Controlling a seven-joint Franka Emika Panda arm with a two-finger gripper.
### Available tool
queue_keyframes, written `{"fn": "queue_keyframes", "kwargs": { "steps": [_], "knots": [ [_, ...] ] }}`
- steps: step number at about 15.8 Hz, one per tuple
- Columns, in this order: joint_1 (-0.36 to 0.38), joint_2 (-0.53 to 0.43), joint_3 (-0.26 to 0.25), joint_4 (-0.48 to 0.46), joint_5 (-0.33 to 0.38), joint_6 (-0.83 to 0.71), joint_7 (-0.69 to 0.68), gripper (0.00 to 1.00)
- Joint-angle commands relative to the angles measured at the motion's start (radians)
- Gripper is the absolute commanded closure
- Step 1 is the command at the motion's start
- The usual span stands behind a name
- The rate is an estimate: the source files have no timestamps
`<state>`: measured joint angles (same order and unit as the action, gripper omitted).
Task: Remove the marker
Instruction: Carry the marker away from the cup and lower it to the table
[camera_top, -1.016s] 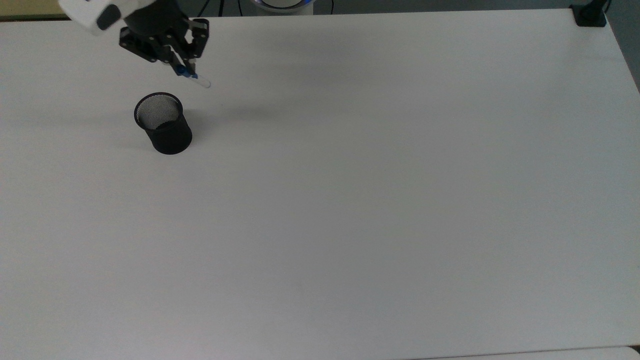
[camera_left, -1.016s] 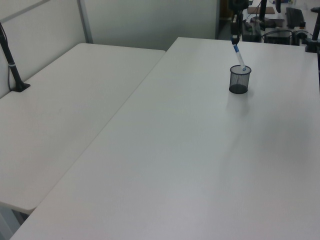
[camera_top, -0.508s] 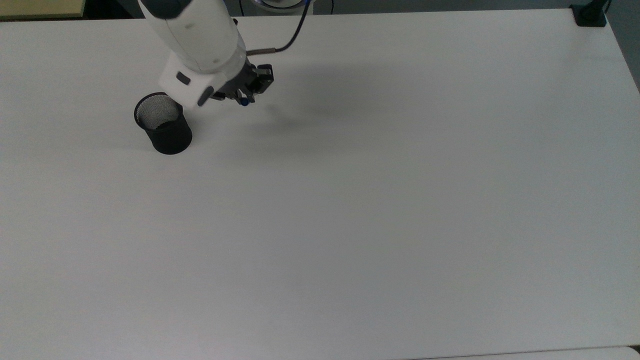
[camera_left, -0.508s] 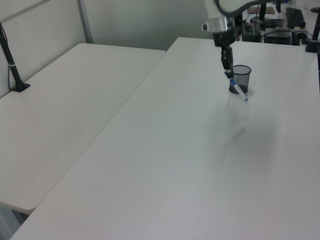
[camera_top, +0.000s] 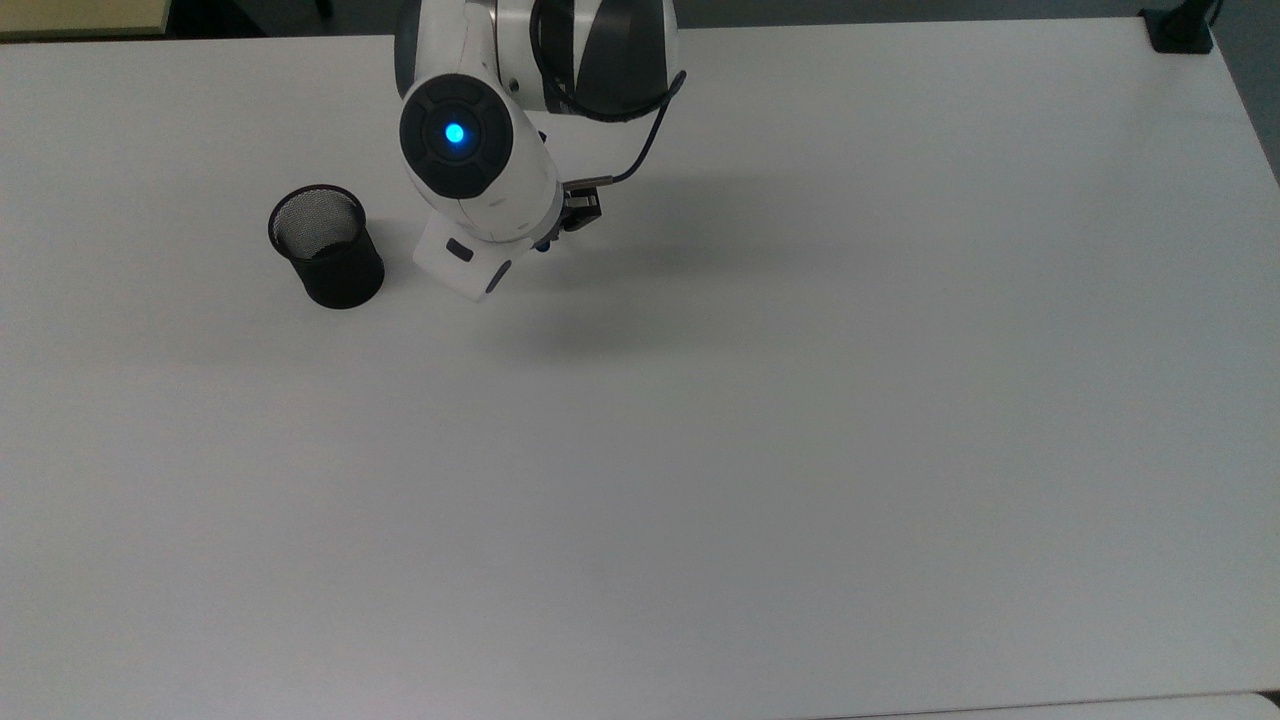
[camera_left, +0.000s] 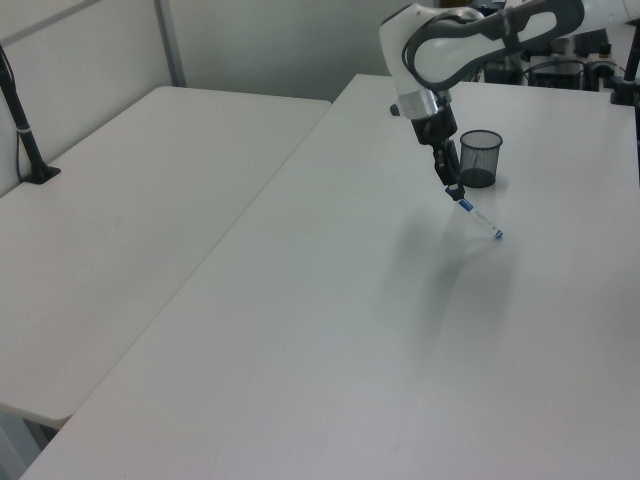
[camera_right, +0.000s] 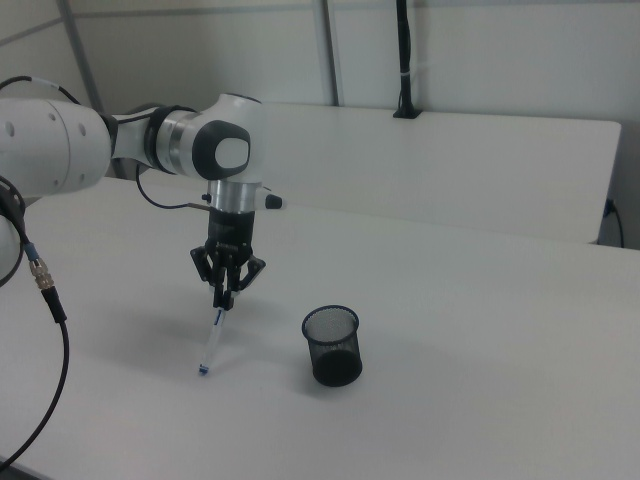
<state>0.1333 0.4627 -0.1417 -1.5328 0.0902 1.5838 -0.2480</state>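
Note:
In the right view, my gripper (camera_right: 224, 297) points down, shut on the blue-capped upper end of the marker (camera_right: 212, 340). The white barrel hangs tilted below the gripper, its blue tip close to the white table (camera_right: 480, 400). The black mesh cup (camera_right: 332, 345) stands upright to the right view's right of the marker, apart from it. In the left view, the gripper (camera_left: 455, 192) holds the marker (camera_left: 480, 218) slanting in front of the cup (camera_left: 480, 158). In the top view, the arm's wrist (camera_top: 470, 170) covers most of the gripper, and the cup (camera_top: 325, 245) stands empty at its left.
A black clamp (camera_top: 1180, 30) sits on the table's far right corner in the top view. A second white table (camera_left: 130, 220) adjoins at the left view's left, with a black pole (camera_left: 25, 130) on it. A cable (camera_right: 45, 300) hangs at the right view's left edge.
The arm has swung from behind the cup to the top view's right and come down, carrying the marker with it. The marker now hangs low beside the cup. The cup has not moved.

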Motion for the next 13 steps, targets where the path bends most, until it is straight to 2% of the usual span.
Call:
{"fn": "queue_keyframes", "kwargs": {
  "steps": [1,6,9,10,11,12,13],
  "knots": [
    [0.012,0.017,-0.010,0.008,-0.015,0.033,0.036,0.79],
    [0.012,0.042,-0.009,0.006,-0.017,0.169,0.093,0.76],
    [0.011,0.034,-0.010,0.013,-0.017,0.162,0.095,0.74],
    [0.011,0.027,-0.013,0.016,-0.015,0.162,0.107,0.67],
    [0.011,0.013,-0.018,0.020,-0.015,0.163,0.136,0.46],
    [0.006,-0.010,-0.019,0.020,-0.015,0.169,0.168,0.13],
    [0.003,-0.031,-0.022,0.022,-0.017,0.171,0.196,0.00]
  ]
}}
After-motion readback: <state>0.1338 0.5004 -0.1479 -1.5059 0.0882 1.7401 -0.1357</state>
